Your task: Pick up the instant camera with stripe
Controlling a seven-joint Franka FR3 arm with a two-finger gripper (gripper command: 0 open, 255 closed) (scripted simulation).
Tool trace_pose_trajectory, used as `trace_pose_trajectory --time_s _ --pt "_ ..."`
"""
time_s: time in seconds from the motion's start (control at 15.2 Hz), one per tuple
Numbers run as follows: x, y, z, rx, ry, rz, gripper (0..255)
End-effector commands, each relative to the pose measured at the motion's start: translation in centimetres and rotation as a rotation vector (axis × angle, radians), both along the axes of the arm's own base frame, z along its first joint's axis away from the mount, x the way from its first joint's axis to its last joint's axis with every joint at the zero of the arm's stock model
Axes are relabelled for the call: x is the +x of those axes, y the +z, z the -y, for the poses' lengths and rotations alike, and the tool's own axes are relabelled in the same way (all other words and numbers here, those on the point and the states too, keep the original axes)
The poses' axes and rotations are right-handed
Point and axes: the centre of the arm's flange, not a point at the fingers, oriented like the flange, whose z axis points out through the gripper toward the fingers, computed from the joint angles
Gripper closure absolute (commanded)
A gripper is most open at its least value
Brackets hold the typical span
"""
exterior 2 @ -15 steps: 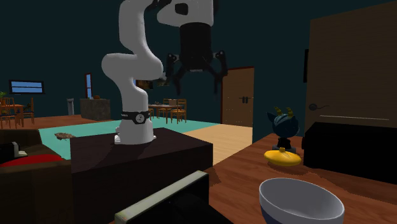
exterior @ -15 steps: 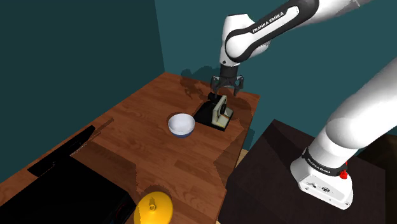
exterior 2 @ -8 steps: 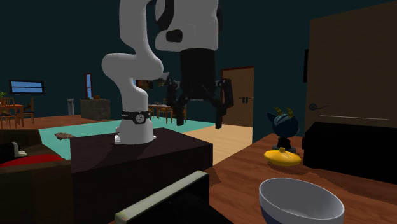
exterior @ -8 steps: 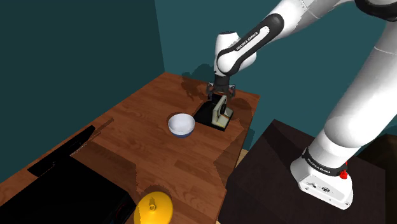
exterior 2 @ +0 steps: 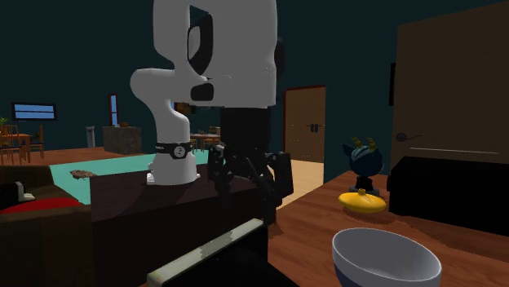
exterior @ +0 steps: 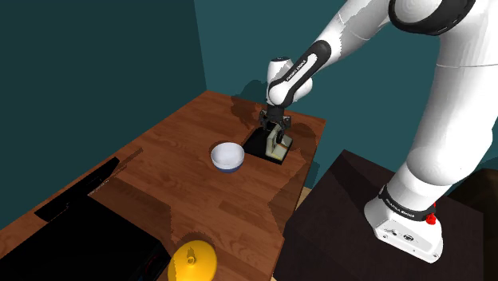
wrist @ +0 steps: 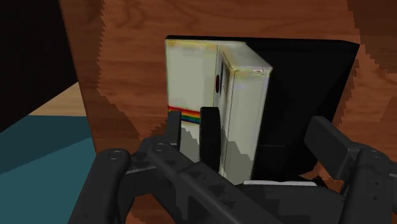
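The instant camera (exterior: 277, 146) stands near the wooden table's (exterior: 183, 191) far edge, close to the stand. It has a cream front, a black back and a rainbow stripe (wrist: 188, 116). My gripper (exterior: 275, 128) has come straight down over it and is open. In the wrist view the camera body (wrist: 216, 95) sits between the two black fingers (wrist: 173, 127), which straddle it without clearly pressing on it. The second exterior view has the gripper (exterior 2: 249, 175) just above the camera's cream edge (exterior 2: 208, 249).
A white bowl (exterior: 227, 156) sits beside the camera, away from the stand. A yellow lidded object (exterior: 191, 262) lies near the table's front edge and a large black box (exterior: 72, 239) at the shoulder view's lower left. The dark stand (exterior: 359, 223) adjoins the table.
The arm has lowered the gripper from well above the camera down around it. The fingers stayed apart, and the camera and bowl have not moved.
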Motion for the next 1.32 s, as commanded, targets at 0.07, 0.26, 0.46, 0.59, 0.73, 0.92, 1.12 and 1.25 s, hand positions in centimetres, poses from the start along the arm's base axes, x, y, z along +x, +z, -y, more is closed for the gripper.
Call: trace_pose_trajectory --time_s 0.07,0.26,0.46,0.59,0.73,0.92,1.12,1.25 --pt "0.1 -1.6 0.1 -0.002 -0.012 0.001 0" --pt "0.1 -3.2 0.1 -0.002 -0.012 0.001 0" --pt "0.1 -4.0 0.1 -0.002 -0.012 0.001 0" --pt "0.1 -4.0 0.1 -0.002 -0.012 0.001 255" --pt "0.2 -4.0 0.1 -0.002 -0.012 0.0 255" --pt "0.2 -4.0 0.2 -0.002 -0.011 0.001 255" --pt "0.1 -4.0 0.1 -0.002 -0.012 0.001 255" --pt "0.1 -3.0 0.1 -0.002 -0.012 0.001 255"
